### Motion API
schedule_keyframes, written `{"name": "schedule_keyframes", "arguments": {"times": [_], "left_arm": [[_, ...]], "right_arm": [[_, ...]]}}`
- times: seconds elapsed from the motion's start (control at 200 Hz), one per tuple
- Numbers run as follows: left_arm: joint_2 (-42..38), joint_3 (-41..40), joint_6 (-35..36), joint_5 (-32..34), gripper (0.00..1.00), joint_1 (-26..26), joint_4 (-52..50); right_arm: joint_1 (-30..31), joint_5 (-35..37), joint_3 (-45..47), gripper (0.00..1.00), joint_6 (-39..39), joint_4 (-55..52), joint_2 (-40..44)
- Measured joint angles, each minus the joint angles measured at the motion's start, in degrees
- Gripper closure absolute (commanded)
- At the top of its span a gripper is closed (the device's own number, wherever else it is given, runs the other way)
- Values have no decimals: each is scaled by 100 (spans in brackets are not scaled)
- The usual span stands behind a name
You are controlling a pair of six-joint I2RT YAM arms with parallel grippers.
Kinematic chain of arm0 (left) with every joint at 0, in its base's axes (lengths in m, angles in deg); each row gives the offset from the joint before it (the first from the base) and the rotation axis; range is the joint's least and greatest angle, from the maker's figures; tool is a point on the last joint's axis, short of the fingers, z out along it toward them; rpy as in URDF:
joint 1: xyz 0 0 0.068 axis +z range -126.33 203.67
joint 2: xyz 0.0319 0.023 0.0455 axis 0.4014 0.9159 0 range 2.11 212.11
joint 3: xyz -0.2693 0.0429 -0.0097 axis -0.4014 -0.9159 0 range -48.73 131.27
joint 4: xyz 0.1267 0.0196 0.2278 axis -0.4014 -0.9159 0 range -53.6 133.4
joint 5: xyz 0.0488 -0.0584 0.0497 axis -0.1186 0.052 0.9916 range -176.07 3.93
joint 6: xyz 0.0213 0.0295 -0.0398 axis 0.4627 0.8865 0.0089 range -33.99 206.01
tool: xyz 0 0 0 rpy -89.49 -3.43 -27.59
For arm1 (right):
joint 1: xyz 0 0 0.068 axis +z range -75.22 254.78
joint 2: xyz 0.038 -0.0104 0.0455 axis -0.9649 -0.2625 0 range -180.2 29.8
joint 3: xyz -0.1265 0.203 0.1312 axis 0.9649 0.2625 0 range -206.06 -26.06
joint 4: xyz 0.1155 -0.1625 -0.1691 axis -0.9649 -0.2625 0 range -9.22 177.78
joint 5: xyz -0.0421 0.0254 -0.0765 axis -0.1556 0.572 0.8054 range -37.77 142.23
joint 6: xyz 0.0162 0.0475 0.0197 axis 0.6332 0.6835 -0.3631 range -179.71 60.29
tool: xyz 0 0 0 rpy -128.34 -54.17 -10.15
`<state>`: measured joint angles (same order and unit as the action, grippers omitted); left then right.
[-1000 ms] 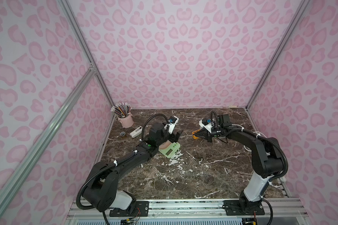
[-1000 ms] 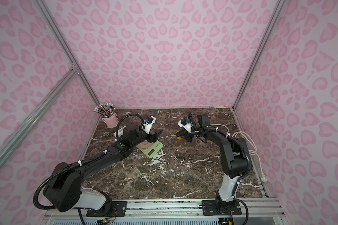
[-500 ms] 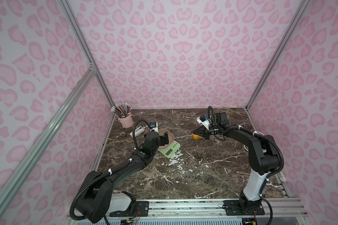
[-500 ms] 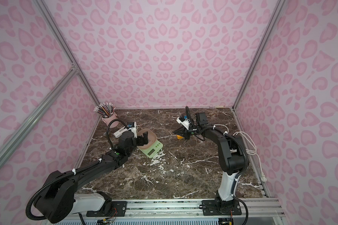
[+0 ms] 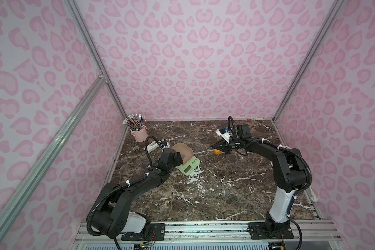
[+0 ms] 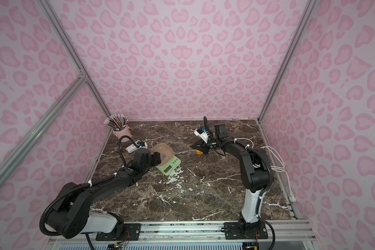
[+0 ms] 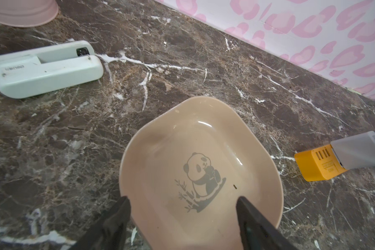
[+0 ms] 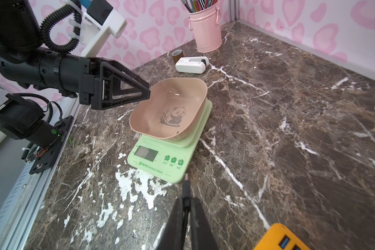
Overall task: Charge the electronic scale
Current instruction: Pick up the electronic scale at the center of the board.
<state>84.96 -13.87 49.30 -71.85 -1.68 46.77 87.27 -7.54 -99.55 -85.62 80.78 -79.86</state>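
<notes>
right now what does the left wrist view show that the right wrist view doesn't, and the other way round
Only the left wrist view: a grey block at the end of the orange power strip.
Only the right wrist view: the green base of the scale with display and buttons, pencils, a tape roll, and the right gripper shut on a cable plug.
Both: the left gripper, the panda tray, a white device, the pink cup, the power strip, the marble table.
</notes>
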Motion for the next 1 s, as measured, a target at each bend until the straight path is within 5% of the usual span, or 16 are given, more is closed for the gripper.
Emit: {"name": "schedule_keyframes", "arguments": {"times": [0.61,1.0], "left_arm": [[560,236,-212,-243,41,-2,243],[11,413,-225,-136,31,0,-411]], "right_arm": [[98,267,-66,100,570,114,-42],[105,389,-66,100,791,181,-46]]}}
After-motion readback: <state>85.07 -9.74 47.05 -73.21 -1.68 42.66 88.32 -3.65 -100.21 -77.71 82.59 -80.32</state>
